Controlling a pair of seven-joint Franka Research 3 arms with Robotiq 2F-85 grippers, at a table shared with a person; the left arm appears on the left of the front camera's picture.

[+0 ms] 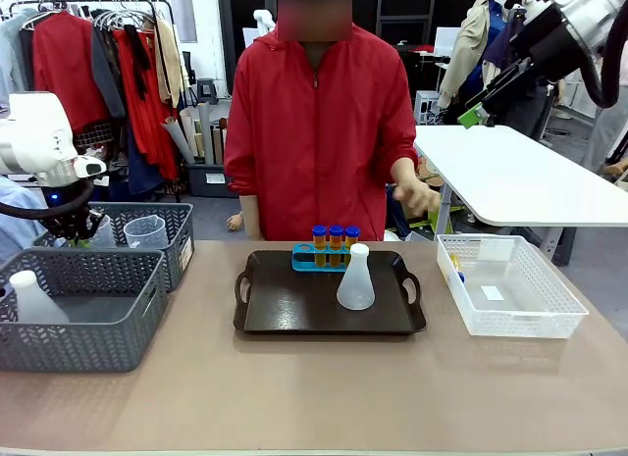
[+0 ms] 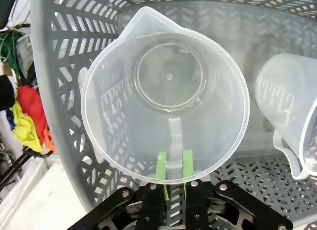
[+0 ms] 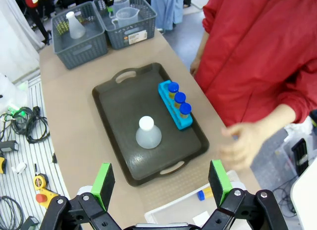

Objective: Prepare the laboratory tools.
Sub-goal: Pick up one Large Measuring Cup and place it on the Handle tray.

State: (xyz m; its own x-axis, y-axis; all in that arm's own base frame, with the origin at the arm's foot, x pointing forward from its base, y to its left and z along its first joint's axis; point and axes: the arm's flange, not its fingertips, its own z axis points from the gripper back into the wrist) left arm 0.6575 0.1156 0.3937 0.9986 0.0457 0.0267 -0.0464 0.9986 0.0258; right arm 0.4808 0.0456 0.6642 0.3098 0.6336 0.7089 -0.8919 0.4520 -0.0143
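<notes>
My left gripper (image 2: pixel 173 173) is shut on the handle of a clear graduated beaker (image 2: pixel 168 106), which stands inside the far grey basket (image 1: pixel 179 242); the front view shows that gripper (image 1: pixel 83 226) lowered into the basket. A translucent white conical flask (image 1: pixel 355 278) stands on the dark tray (image 1: pixel 294 324). Behind it, a blue tube rack (image 1: pixel 306 260) holds three orange tubes with blue caps (image 1: pixel 336 238). My right gripper (image 3: pixel 161 183) hangs open high to the right of the tray, its fingers far apart, tilted toward the flask (image 3: pixel 148 133) and the rack (image 3: pixel 176 106).
A second beaker (image 2: pixel 290 116) stands beside the held one. The near grey basket (image 1: pixel 78 348) holds another flask (image 1: pixel 34 299). A white basket (image 1: pixel 510 324) at the right holds a small blue-capped tube (image 1: pixel 456 275). A person in red stands behind the tray, one hand (image 3: pixel 242 141) raised.
</notes>
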